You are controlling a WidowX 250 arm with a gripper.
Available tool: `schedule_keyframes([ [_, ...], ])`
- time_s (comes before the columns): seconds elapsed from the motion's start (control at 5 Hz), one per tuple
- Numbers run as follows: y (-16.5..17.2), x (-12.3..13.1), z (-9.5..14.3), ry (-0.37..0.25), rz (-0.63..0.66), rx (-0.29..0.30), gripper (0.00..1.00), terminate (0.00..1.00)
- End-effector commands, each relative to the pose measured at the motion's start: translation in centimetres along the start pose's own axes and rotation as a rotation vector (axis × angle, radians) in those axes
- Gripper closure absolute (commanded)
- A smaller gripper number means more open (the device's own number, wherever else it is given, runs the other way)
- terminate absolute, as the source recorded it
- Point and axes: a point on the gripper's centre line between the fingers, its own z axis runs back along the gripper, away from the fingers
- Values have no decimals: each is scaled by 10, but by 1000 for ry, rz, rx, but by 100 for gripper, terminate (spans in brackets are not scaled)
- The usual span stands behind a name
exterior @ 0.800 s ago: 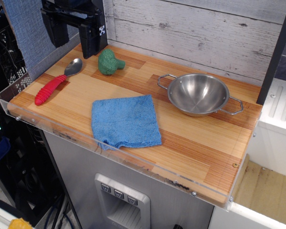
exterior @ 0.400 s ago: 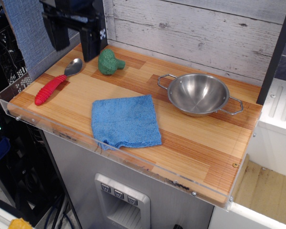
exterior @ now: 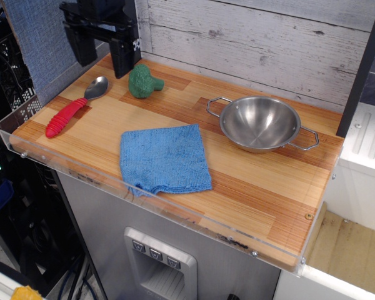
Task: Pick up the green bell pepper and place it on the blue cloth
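One green bell pepper [exterior: 144, 82], one blue cloth [exterior: 164, 158], one steel bowl [exterior: 260, 122], one red-handled spoon [exterior: 74, 107] and one hand [exterior: 104, 53] are showing on or over the tabletop [exterior: 250, 187].

The green bell pepper is sitting on the tabletop toward 11 o'clock from the cloth, near the back wall, lumpy side up and apart from everything else. The hand is hanging at the pepper's 10 o'clock, just beside it; its two black fingers [exterior: 122, 57] are pointing down with a clear gap between them, released and gripping nothing. The spoon is lying at about 8 o'clock from the pepper, its metal end near the hand and its red handle running out toward the left edge.

The blue cloth is lying flat near the front edge, roughly square, with one corner slightly frayed at 7 o'clock. The bowl is resting at the cloth's 2 o'clock, empty, with a wire handle on each side.

The tabletop is made of striped wooden planks in light and reddish tones, with a clear plastic lip running along its front and left edges. Behind it, whitewashed weathered boards [exterior: 256, 44] are forming the back wall, and a blue-grey fabric panel [exterior: 37, 37] is standing at the left. Below the front edge a grey cabinet face [exterior: 194, 250] with a small panel of buttons is showing.
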Motion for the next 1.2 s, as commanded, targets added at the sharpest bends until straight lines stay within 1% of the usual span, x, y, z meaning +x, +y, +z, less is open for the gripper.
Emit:
schedule_keyframes([
  [0.0, 18, 53, -21, -62, 44, -4, 0, 0],
  [0.2, 20, 62, -32, -54, 67, -13, 0, 0],
  [0.4, 20, 65, -35, -62, 89, -18, 0, 0],
  [0.6, 16, 64, -36, -77, 115, -38, 0, 0],
  [1.0, 7, 66, -48, -62, 140, -46, 0, 0],
])
